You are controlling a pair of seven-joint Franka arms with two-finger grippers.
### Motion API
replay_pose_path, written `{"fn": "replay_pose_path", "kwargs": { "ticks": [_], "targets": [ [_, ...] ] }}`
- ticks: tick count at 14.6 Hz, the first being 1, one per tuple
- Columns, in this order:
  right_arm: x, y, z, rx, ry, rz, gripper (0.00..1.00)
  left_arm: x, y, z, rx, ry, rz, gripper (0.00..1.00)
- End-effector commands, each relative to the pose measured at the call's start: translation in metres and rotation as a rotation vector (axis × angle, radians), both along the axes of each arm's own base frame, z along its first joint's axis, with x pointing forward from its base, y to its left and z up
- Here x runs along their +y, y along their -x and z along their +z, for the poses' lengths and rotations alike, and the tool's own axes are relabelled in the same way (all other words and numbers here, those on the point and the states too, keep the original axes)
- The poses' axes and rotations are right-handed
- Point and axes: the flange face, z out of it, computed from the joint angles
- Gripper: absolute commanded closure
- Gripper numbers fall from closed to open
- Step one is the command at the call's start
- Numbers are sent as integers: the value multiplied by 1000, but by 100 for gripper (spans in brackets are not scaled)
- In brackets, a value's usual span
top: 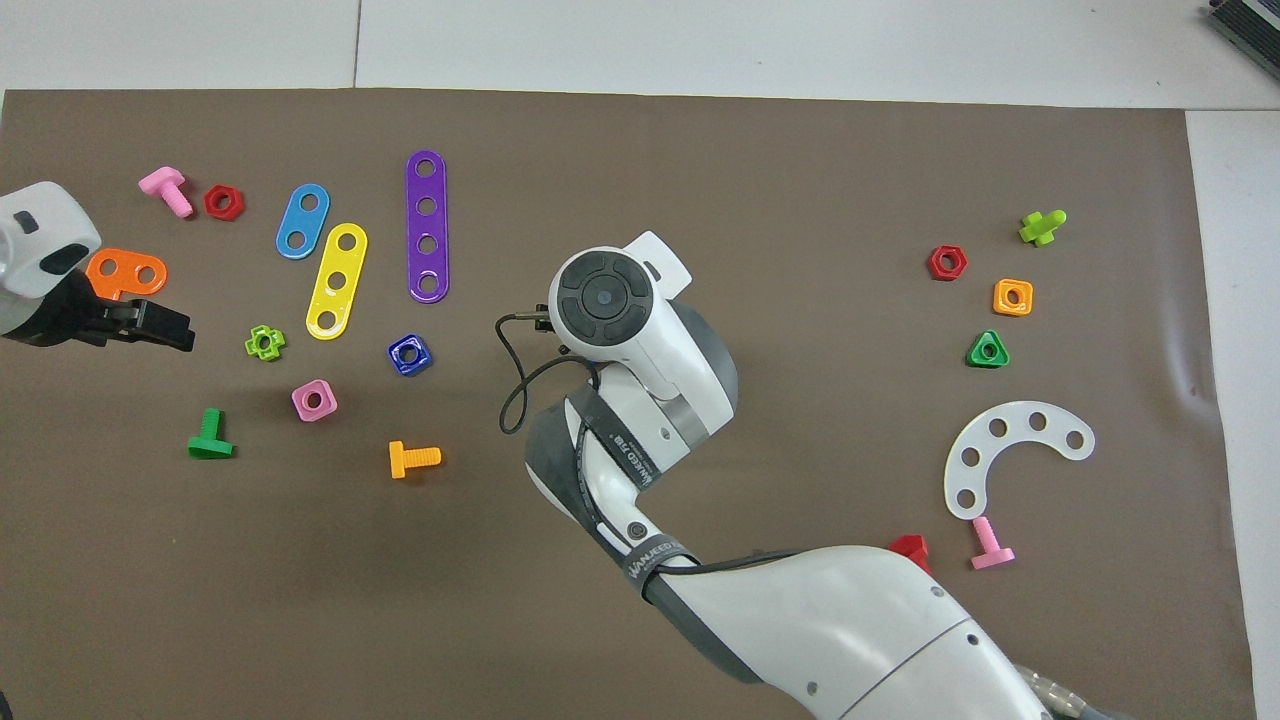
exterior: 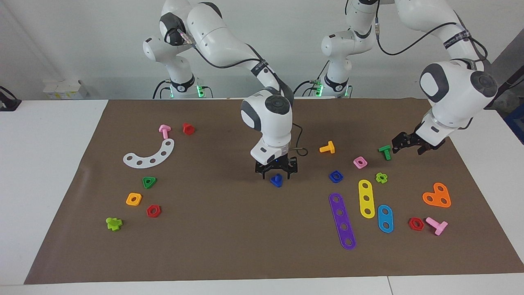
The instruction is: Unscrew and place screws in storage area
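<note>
The dark-blue bolt [exterior: 277,180] lies on the brown mat [exterior: 229,229] at the middle of the table. My right gripper [exterior: 277,175] is low over it, open, with a finger on each side of the bolt. In the overhead view the right hand hides the bolt. The matching blue nut [exterior: 335,176] lies apart from the bolt, toward the left arm's end, and also shows in the overhead view [top: 410,354]. My left gripper [exterior: 397,146] hangs well above the mat beside a green bolt [exterior: 385,152]; in the overhead view this gripper [top: 178,330] holds nothing that I can see.
Around the nut lie purple [exterior: 342,221], yellow [exterior: 366,198] and blue [exterior: 385,218] strips, a pink nut [exterior: 360,162], an orange bolt [exterior: 327,148] and an orange plate [exterior: 437,196]. Toward the right arm's end lie a white arc [exterior: 149,155] and several nuts and bolts.
</note>
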Motion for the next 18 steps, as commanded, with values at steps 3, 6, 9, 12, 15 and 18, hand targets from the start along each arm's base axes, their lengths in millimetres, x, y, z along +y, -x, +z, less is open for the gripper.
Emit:
{"fn": "replay_pose_path", "kwargs": {
  "ticks": [3,6,9,12,15,18],
  "targets": [
    [9,5,-3,-3,7,26,41,-22,36,91,-20,-13,96,0],
    [7,12,-15,17,25,49,46,-40,53,117,-33,-25,88,0],
    [7,14,-15,21,29,60,50,-45,63,134,-56,-31,83,0],
    [5,18,-21,37,42,74,61,-45,69,136,-48,-33,83,0],
    [4,18,-20,38,46,90,86,-45,70,139,-51,-36,84,0],
    [7,16,-12,35,38,85,100,-45,71,139,-56,-37,84,2]
  ]
}}
